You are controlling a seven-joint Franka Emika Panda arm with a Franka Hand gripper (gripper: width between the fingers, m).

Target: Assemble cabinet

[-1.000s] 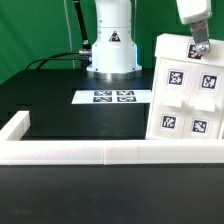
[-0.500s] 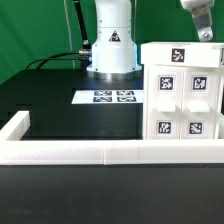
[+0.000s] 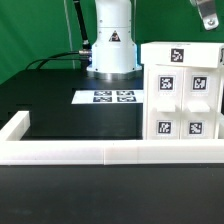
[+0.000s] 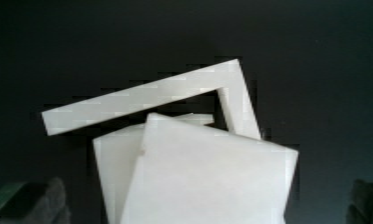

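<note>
Cabinet upright as before, claw risen clear above it, grip open

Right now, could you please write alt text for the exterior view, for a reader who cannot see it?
A white cabinet with black-and-white square tags stands upright on a black table, at the exterior view's right, just behind a low white rail. The gripper hangs above it at the top edge, apart from it. The marker board lies flat before the robot's white base.
</note>
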